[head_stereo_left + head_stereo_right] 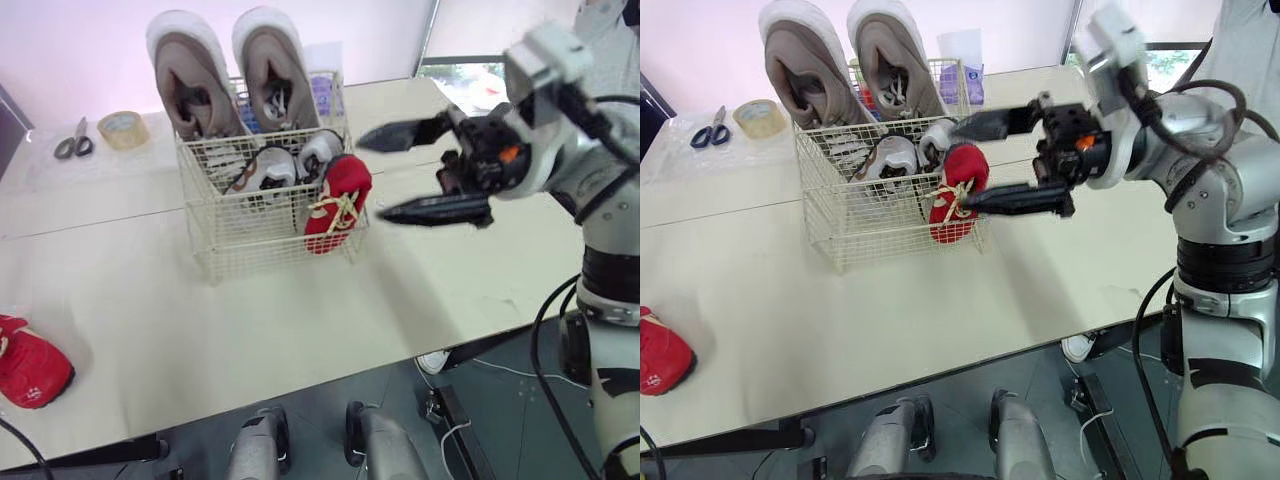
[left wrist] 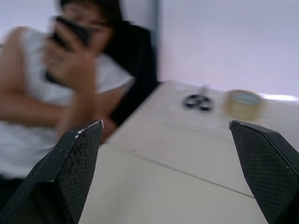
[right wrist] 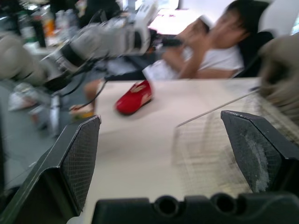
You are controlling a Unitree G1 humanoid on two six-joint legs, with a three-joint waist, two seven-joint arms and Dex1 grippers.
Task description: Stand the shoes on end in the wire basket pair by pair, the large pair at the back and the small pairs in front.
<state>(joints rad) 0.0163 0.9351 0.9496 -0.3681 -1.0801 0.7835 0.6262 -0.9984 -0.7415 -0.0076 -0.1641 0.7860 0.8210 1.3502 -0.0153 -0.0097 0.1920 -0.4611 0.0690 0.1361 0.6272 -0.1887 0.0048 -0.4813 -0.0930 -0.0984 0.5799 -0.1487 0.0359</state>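
The wire basket point(image 1: 232, 228) stands mid-table. Two large beige shoes point(image 1: 192, 78) stand on end at its back. Two small white-grey shoes point(image 1: 263, 168) sit in front of them. A small red shoe point(image 1: 336, 200) stands on end at the basket's front right corner, bulging past the wire. Its mate, another red shoe point(image 1: 26, 366), lies near the table's front left edge. My right gripper point(image 1: 368, 175) hovers open just right of the upright red shoe, holding nothing. In the left wrist view my left gripper point(image 2: 166, 123) is open and empty above the table.
Scissors point(image 1: 73, 141) and a tape roll point(image 1: 123, 129) lie at the back left. A purple-and-white box point(image 1: 322, 92) stands behind the basket. A seated person point(image 2: 70, 79) holding a phone is at the table's left end. The table's front edge point(image 1: 330, 375) is close.
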